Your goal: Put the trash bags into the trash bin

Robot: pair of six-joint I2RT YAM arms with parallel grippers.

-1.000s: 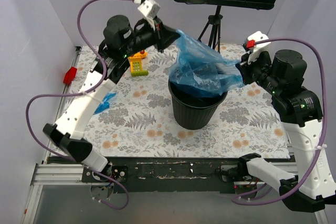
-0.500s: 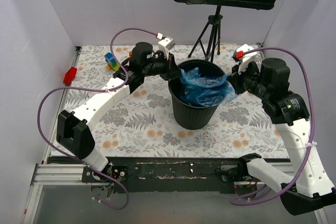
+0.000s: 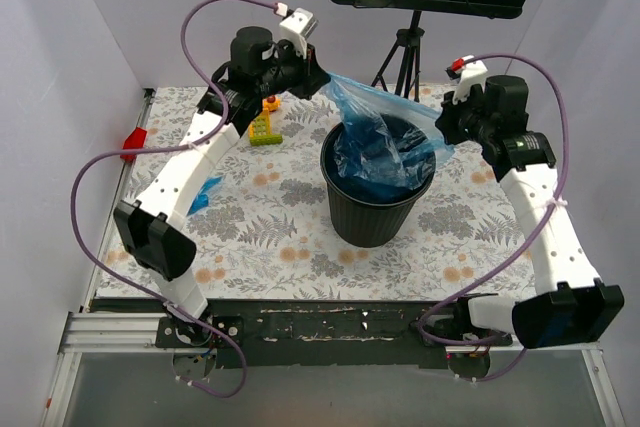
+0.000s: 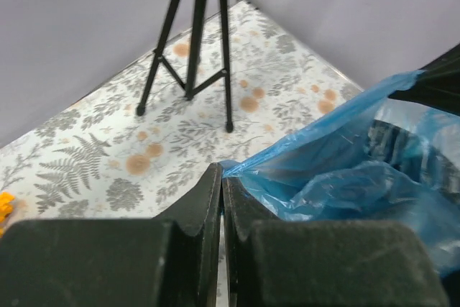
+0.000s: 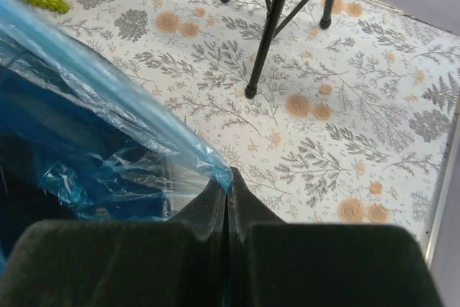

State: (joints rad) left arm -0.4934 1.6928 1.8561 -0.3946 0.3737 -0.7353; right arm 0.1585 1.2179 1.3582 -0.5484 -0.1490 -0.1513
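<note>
Trash bag [image 3: 385, 147] is hanging stretched across the trash bin [image 3: 375, 219] mouth.
Blue wad [image 3: 203, 194] is lying on the mat [image 3: 480, 242] at left; left gripper [image 3: 326, 78] is pinching the bag's left corner, film sagging into the bin; right gripper [image 3: 446, 133] is clamping its right edge.

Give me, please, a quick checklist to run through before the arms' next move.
1. left gripper shut on the trash bag edge: ok.
2. right gripper shut on the opposite edge: ok.
3. Bag's body hanging inside the trash bin: ok.
4. Whole bag below the rim: not ok, both held corners are above it.
5. second trash bag in the bin: not ok, it lies on the table.
</note>
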